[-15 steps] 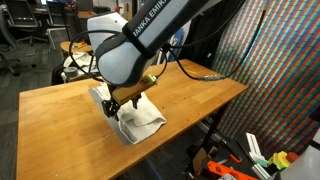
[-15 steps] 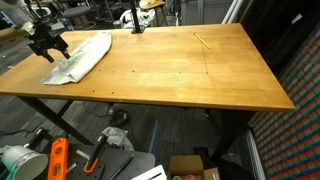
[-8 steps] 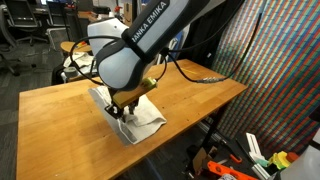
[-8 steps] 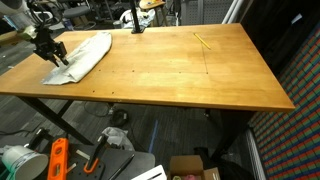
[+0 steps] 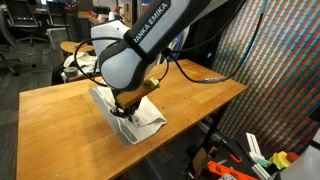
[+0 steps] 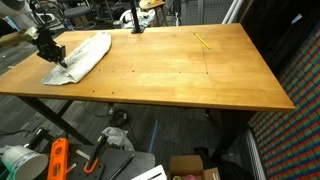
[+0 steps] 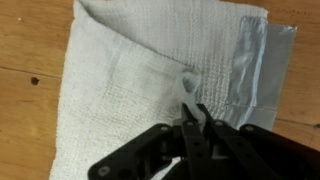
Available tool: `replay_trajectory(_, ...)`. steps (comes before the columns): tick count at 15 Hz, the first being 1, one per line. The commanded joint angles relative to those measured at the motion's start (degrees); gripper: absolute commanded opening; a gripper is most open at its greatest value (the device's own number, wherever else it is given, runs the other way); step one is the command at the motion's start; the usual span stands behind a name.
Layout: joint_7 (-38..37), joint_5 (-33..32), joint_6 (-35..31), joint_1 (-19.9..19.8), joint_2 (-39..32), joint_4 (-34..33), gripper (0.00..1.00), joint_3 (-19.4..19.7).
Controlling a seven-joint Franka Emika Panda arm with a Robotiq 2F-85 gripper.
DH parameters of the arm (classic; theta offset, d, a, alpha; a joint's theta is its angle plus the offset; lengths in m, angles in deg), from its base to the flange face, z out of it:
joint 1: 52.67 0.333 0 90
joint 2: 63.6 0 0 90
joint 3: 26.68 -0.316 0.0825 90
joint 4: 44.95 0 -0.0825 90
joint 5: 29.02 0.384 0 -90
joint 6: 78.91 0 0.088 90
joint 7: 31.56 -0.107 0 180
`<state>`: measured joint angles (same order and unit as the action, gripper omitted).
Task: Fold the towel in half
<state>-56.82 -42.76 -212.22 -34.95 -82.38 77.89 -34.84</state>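
gripper (image 7: 192, 110) tight on the towel (image 7: 120, 90)

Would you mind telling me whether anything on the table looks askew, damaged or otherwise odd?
Nothing looks spilled or damaged. The towel lies rumpled rather than flat near a corner of the table, and in the wrist view the claw is shut on a ridge of its cloth.

We see a wooden desk (image 6: 180, 70) with a thin yellow stick (image 6: 203, 41) near its far edge; an orange tool (image 6: 57, 160) lies on a dark surface beside the desk.
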Motion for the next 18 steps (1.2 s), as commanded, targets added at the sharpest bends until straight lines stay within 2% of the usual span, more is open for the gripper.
replay_trajectory(1,6.13,2.76,1.91,-1.68,4.83,5.03,0.10,-0.49)
replay_trajectory(6,13.23,5.16,-0.69,-3.47,9.43,11.57,0.08,-1.38)
replay_trajectory(8,16.05,9.52,-3.45,-4.20,10.55,13.22,0.12,-2.44)
replay_trajectory(9,17.51,11.85,-4.03,-4.43,10.87,13.65,0.35,-2.88)
replay_trajectory(11,21.01,17.94,-6.76,-4.88,10.89,13.91,0.37,-4.17)
replay_trajectory(16,30.11,33.10,-5.93,-5.84,12.15,11.17,0.74,-7.20)
replay_trajectory(18,31.52,37.56,-5.74,-6.08,13.49,9.90,0.90,-7.20)
